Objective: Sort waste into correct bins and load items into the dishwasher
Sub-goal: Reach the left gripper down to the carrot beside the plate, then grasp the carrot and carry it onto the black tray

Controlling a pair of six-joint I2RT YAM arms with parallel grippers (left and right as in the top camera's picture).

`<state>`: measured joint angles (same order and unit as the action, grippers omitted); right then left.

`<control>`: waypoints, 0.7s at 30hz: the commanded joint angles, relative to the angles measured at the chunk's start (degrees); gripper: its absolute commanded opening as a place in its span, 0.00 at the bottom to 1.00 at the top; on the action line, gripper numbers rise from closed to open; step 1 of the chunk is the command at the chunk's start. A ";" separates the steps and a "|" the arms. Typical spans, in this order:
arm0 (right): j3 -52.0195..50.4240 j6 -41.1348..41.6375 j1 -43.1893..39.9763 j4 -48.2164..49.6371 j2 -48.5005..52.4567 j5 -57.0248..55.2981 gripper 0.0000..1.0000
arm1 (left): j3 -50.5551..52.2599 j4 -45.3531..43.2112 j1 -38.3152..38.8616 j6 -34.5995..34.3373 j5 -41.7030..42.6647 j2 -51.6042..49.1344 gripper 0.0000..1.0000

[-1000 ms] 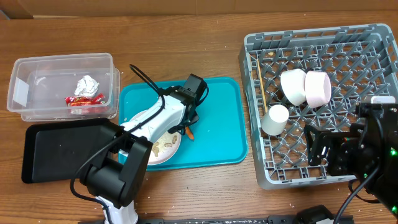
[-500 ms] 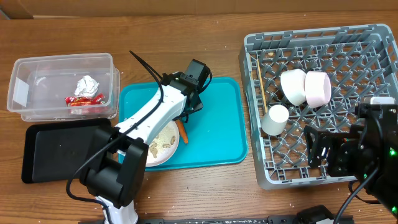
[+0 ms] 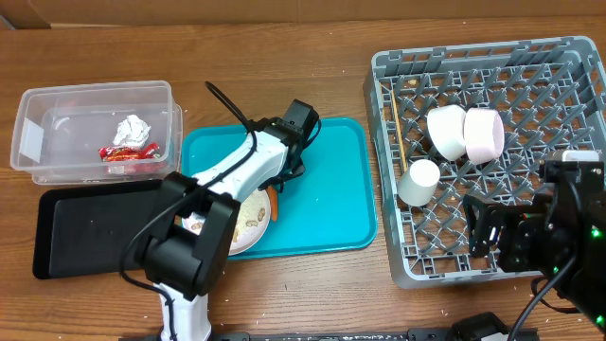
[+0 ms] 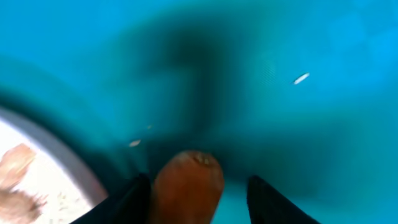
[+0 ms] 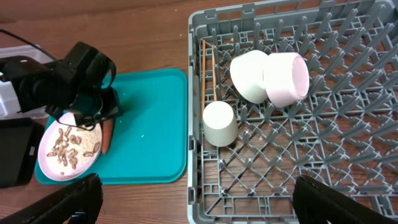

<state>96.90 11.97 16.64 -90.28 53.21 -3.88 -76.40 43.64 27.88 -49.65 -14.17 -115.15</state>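
My left gripper (image 3: 280, 182) is down on the teal serving tray (image 3: 327, 189), open, with the small orange carrot (image 4: 186, 185) between its fingers (image 4: 199, 202). The carrot touches the left finger and stands apart from the right one. It lies at the rim of the white plate (image 3: 241, 237), which holds peanut shells and rice scraps (image 5: 69, 144). The clear tub (image 3: 57, 133) holds the paper ball (image 3: 133, 128) and red wrapper (image 3: 128, 152). The black tray (image 3: 90, 227) lies in front of the tub. The grey dish rack (image 3: 568, 71) holds two bowls (image 3: 447, 131), a cup (image 3: 419, 180) and chopsticks (image 5: 211, 74). My right gripper (image 5: 199, 214) is open and empty above the rack's front edge.
The teal tray sits between the bins and the rack. The left arm's black cable (image 3: 227, 102) loops above the tray's far edge. Bare wooden table (image 3: 284, 57) lies behind the tray and along the front edge.
The left gripper has slid a little toward the far side of the tray, and the carrot has shifted left toward the plate's rim. The right arm has not moved.
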 commanded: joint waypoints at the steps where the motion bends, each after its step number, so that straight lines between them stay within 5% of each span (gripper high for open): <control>1: -0.11 0.07 0.15 -0.11 -0.11 -0.52 1.00 | 0.11 -1.62 -0.15 5.11 3.82 -1.20 0.46; 6: -0.11 0.07 0.15 -0.11 -0.11 -0.52 1.00 | -1.44 -1.03 -0.46 8.90 5.92 -0.92 0.25; 15: -0.11 0.07 0.15 -0.09 -0.11 -0.52 1.00 | -9.86 4.61 -1.33 17.62 9.77 3.10 0.18; 21: -0.11 0.07 0.15 -0.11 -0.11 -0.52 1.00 | -19.12 18.10 -2.58 18.78 7.34 7.19 0.12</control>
<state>96.90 11.99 16.64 -90.63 53.21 -3.88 -90.96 58.30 26.76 -33.12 -5.61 -112.92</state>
